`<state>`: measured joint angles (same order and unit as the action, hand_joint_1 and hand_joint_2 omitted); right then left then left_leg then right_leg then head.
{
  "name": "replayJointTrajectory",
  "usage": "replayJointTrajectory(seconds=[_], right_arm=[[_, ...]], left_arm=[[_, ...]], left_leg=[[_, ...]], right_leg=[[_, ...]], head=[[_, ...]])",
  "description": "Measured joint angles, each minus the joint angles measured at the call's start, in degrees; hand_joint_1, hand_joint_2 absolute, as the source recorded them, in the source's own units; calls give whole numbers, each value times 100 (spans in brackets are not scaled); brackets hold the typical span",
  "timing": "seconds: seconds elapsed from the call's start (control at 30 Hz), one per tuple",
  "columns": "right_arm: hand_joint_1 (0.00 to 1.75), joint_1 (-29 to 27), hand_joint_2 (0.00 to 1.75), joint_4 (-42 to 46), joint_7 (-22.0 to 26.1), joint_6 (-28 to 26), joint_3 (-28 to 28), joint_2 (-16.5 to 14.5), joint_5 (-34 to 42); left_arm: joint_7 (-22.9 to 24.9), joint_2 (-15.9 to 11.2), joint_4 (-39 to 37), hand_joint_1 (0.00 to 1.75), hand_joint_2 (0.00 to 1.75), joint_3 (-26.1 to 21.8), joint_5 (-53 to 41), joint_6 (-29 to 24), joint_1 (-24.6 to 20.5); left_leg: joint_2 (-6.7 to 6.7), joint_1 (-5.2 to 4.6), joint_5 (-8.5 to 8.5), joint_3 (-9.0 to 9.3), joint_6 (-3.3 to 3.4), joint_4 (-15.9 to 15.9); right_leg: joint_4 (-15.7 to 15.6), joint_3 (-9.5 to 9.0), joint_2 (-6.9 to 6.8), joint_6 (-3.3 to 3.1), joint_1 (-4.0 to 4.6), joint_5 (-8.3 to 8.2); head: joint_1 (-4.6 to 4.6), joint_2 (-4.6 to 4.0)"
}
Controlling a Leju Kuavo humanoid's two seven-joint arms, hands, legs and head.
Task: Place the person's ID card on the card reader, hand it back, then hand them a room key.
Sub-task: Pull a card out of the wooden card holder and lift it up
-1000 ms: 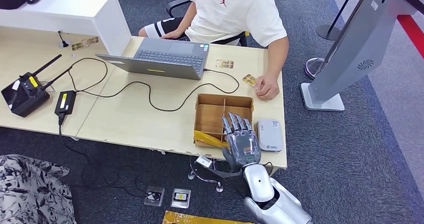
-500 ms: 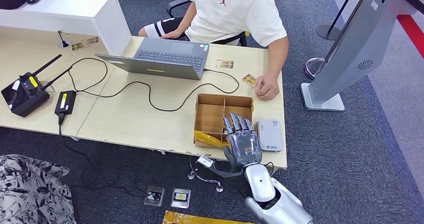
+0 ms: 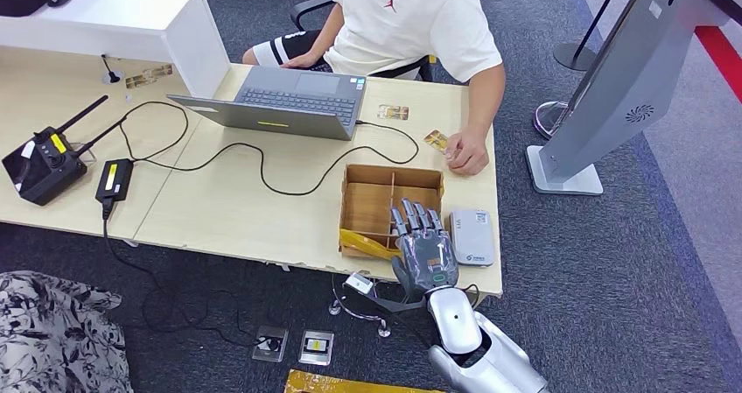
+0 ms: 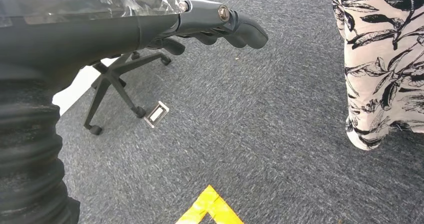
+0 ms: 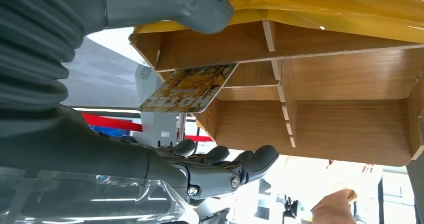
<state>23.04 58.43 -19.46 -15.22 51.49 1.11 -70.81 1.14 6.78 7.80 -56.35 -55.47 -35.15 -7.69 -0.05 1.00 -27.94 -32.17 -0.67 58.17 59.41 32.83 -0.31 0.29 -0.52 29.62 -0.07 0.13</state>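
My right hand point(image 3: 423, 249) hovers over the near right corner of the wooden divided box point(image 3: 367, 202), fingers stretched forward and holding nothing. The grey card reader point(image 3: 472, 235) lies just right of it. In the right wrist view a printed room key card point(image 5: 190, 89) leans inside a box compartment point(image 5: 345, 129), between my thumb point(image 5: 165, 7) and fingers point(image 5: 220, 166), touching neither. The seated person's hand point(image 3: 468, 155) rests on the table's far right edge, holding the ID card point(image 3: 436, 139). My left hand point(image 4: 200, 22) hangs over the carpet with its fingers extended and nothing in it.
A laptop point(image 3: 289, 104) with a trailing cable point(image 3: 262, 165) sits behind the box. Another card point(image 3: 393, 112) lies beside it. A black controller point(image 3: 44, 161) and power brick point(image 3: 114, 180) lie at the left. A grey kiosk point(image 3: 604, 95) stands to the right of the table.
My right hand has edged slightly right and toward me over the box. The person's hand and ID card have not moved.
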Motion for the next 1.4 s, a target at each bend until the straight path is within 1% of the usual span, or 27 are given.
replayJointTrajectory(seconds=[0.07,0.13,0.27,0.4,0.63,0.77,1.0,1.4], right_arm=[[49,0,175,0,-9,8,0,0,1],[49,0,175,1,-26,13,0,1,1],[37,0,175,1,-68,16,-2,4,1],[43,0,175,2,-88,25,-3,9,1],[45,-1,175,2,-173,49,-22,43,0],[55,-1,175,1,-197,49,-77,48,-3],[61,0,175,1,-214,41,-140,62,-8],[61,1,175,-1,-249,40,-153,99,-1]], left_arm=[[-1,0,0,0,175,-1,-9,1,0],[-4,0,0,0,175,-2,-16,2,0],[-15,0,0,0,175,-4,-22,4,0],[-27,0,1,0,175,-8,-22,5,0],[-61,0,0,0,175,-23,-37,9,0],[-61,0,0,0,175,-39,-54,9,0],[-62,0,0,0,175,-48,-76,9,0],[-73,0,0,0,175,-105,-97,9,0]], left_leg=[[0,0,0,0,0,0],[0,0,0,0,0,0],[0,0,0,1,0,0],[0,0,0,1,0,0],[0,0,0,1,0,0],[0,0,0,1,0,0],[0,0,0,1,0,0],[0,0,0,1,0,0]], right_leg=[[0,0,0,0,0,0],[0,0,0,0,0,0],[0,0,0,0,0,0],[0,0,0,0,0,0],[0,0,0,0,0,0],[0,0,0,0,0,0],[0,0,0,0,0,0],[0,0,0,0,0,0]], head=[[0,0],[0,0],[0,0],[0,0],[0,0],[0,0],[1,0],[0,0]])
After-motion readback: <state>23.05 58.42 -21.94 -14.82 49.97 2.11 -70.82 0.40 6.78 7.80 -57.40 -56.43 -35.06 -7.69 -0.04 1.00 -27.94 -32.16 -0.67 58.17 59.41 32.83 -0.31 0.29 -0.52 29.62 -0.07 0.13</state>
